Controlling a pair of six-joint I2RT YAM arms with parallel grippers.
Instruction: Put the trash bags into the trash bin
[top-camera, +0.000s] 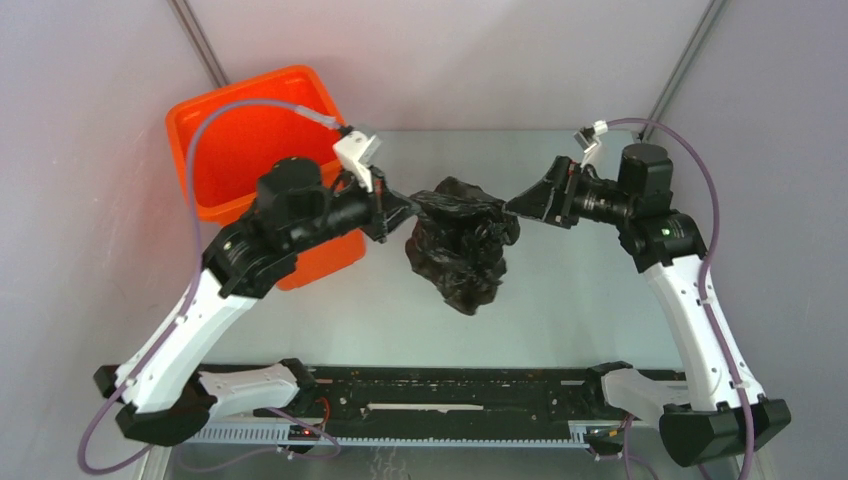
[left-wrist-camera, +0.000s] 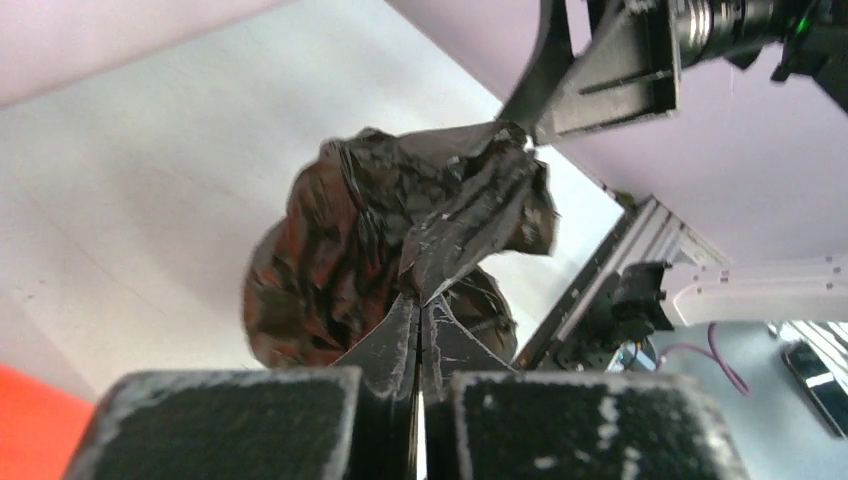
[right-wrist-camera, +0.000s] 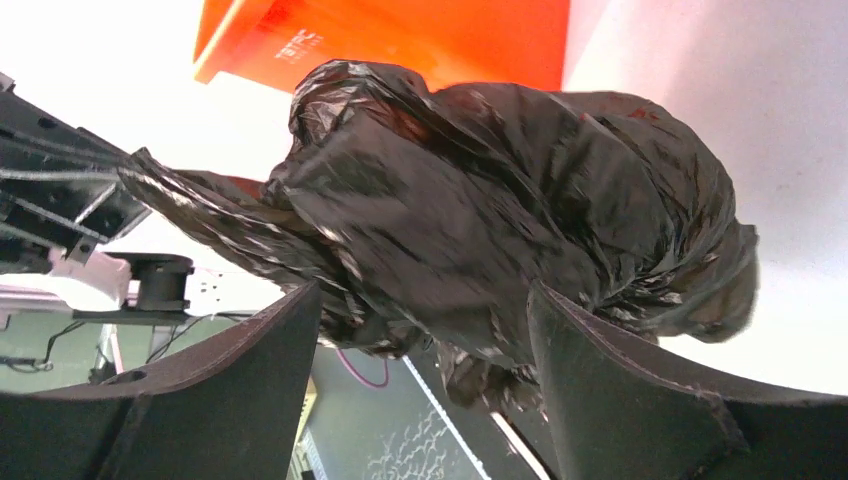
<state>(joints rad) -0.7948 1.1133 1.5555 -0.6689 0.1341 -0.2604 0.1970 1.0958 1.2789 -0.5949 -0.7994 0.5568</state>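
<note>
The black trash bag (top-camera: 458, 248) hangs bunched in the middle of the table. My left gripper (top-camera: 405, 208) is shut on a stretched fold of its left top edge; in the left wrist view the fingers (left-wrist-camera: 395, 350) pinch the film of the bag (left-wrist-camera: 340, 250). My right gripper (top-camera: 515, 207) is open at the bag's right top edge. In the right wrist view its fingers (right-wrist-camera: 250, 370) stand wide apart, with the bag (right-wrist-camera: 500, 200) bulging between them, ungripped. The orange trash bin (top-camera: 240, 135) stands at the back left, behind my left arm, and also shows in the right wrist view (right-wrist-camera: 430, 40).
A black and aluminium rail (top-camera: 450, 395) runs along the table's near edge between the arm bases. Two dark frame posts (top-camera: 200, 40) rise at the back corners. The grey table surface (top-camera: 580, 290) lies under the bag.
</note>
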